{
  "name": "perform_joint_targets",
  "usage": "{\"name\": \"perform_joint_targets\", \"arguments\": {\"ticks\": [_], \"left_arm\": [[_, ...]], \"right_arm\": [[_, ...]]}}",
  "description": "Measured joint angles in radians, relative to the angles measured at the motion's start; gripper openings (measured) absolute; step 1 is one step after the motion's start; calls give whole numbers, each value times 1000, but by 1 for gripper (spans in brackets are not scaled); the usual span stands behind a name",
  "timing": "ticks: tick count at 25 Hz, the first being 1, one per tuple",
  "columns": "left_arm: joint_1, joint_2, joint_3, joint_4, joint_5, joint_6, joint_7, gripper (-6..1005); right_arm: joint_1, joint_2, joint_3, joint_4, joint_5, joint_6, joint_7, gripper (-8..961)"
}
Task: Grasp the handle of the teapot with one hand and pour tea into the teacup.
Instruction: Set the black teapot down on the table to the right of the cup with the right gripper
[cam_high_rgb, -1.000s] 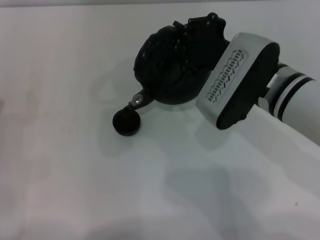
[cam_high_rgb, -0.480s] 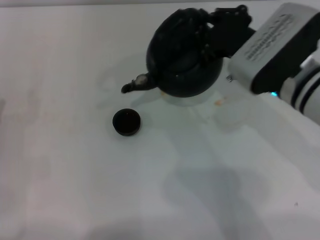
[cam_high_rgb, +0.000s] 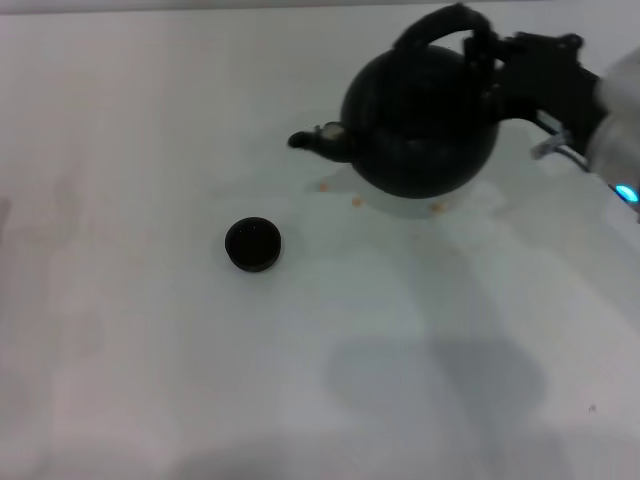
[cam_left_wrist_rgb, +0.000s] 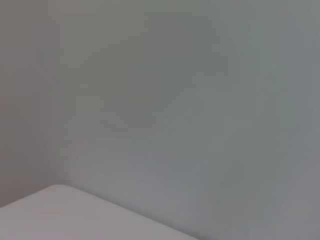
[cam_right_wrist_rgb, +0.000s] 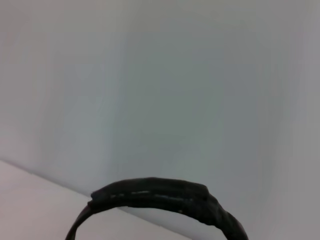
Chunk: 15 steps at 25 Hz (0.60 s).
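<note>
Clamped on the handle (cam_high_rgb: 440, 22), by the look of it: right gripper (cam_high_rgb: 490, 62) reaching in from 3 o'clock, jaws closed around the arch's right-hand end, though the fingertips merge with the black cord and cannot be made out singly. Holds the teapot (cam_high_rgb: 425, 125) upright at about 1 o'clock on the table (cam_high_rgb: 150, 350), spout (cam_high_rgb: 318, 138) pointing toward 9 o'clock with its dark tip level. Cannot tell whether the base touches the table or hangs just above it. Sits well apart from the pot, at about 8 o'clock of it and below the spout's line: teacup (cam_high_rgb: 253, 244), upright, mouth up, contents not discernible. Shows in the right wrist view only the ribbed arch (cam_right_wrist_rgb: 160, 197) against a pale wall. Left gripper not seen anywhere; shows in the left wrist view nothing but pale surfaces.
</note>
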<state>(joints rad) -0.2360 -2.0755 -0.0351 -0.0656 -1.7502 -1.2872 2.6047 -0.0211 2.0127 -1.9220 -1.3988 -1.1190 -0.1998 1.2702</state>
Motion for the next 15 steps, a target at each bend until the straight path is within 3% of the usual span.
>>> {"name": "perform_joint_targets", "arguments": {"ticks": [6,15], "left_arm": [[0,0,0,2,-3,4,0,887],[-5,0,0,3,-1,8,0,888]], "right_arm": [[-16,-2,94,91,103,-144,1,111],[-6,-3,123,182,138,-190,28,111]]}}
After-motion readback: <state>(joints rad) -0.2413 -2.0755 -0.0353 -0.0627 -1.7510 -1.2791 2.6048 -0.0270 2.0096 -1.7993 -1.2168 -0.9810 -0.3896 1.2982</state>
